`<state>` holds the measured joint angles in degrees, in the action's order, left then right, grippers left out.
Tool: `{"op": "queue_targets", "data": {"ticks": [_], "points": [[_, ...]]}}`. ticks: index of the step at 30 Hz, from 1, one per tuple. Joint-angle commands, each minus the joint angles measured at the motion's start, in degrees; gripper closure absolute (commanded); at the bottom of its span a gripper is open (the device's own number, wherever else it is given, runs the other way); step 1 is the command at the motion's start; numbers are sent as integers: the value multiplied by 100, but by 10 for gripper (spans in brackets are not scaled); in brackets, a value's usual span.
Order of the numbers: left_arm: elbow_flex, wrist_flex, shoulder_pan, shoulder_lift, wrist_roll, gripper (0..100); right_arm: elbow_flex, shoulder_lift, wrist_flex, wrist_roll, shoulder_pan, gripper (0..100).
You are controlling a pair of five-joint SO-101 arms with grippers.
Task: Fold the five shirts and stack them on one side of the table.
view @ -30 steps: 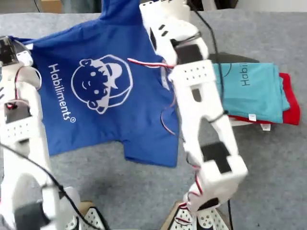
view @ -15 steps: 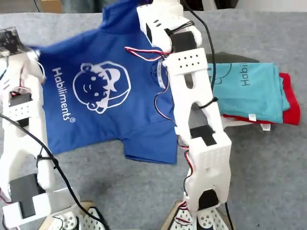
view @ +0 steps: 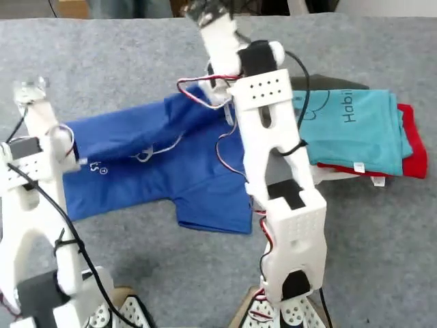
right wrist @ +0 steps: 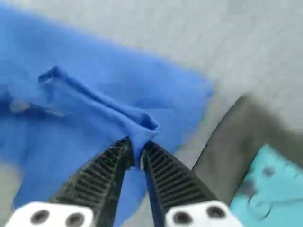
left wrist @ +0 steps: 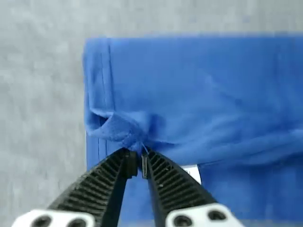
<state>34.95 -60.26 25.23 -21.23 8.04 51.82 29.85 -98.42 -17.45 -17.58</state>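
Our left gripper [left wrist: 140, 160] and right gripper [right wrist: 137, 152] both pinch the edge of the blue shirt [view: 205, 195], half folded on the table [view: 382, 266] beside the stack [view: 355, 130]; we judge it soft, light, sagging between holds.

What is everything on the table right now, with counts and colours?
blue shirt: one, blue, table centre, partly folded over itself.
teal shirt: one, teal, folded, top of the stack at the high view's right.
red shirt: one, red, folded under the teal one.
dark garment: one, dark grey or black, edge showing at the stack's far side.
table: one, grey cloth cover.
left pincer: one, black, shut on the blue shirt's edge.
right pincer: one, black, shut on a blue shirt fold.
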Motion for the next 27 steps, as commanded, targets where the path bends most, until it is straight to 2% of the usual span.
{"op": "queue_targets", "data": {"ticks": [1, 7, 15, 21, 27], "points": [[303, -563, 75, -273, 466, 971, -321, -312, -281, 9, -9, 985], [1015, -545, 593, -273, 774, 971, -2949, -1508, -79, -9, -360, 985], [1209, -554, 725, -273, 782, 971, -6105, -3363, 1565, 18, -62, 985], [1552, -536, 752, -273, 1336, 971, -7116, -3626, 2145, 18, 352, 985], [1631, -26, 945, -211, 1345, 971, -7451, -3670, 2224, -9, 246, 985]]}}
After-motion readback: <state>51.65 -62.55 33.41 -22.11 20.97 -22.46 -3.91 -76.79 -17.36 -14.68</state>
